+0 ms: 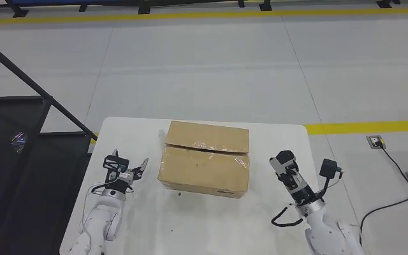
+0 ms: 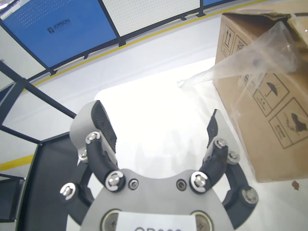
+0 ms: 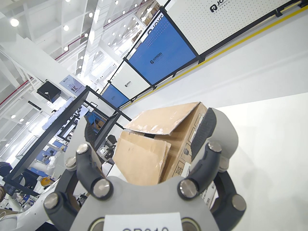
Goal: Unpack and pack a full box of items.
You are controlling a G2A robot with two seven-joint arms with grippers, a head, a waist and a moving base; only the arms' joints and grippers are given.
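1. In the top view, the cardboard box sits in the middle of the white table. Its long side runs across the table and its top flaps are folded down.
2. The same view places both arms relative to the box. The left gripper is near the box's left end and the right gripper is near its right end. Neither touches the box.
3. The left wrist view shows the left gripper's pincer spread wide, with bare table between the fingers.
4. This view also brings out the box's left end panel, which carries printed handling symbols.
5. A strip of clear plastic film hangs from the box's upper edge and narrows to a point away from the box. Whether its tip rests on the table cannot be told.
6. A small brown scrap lies on the table just beside the box's lower corner.
7. The right wrist view shows the right gripper's pincer spread as well, gripping nothing, with the box beyond it.
8. From that side, the upper flap stands slightly lifted over the lower flap, leaving a dark gap between them. Both flaps have a glossy sheen.
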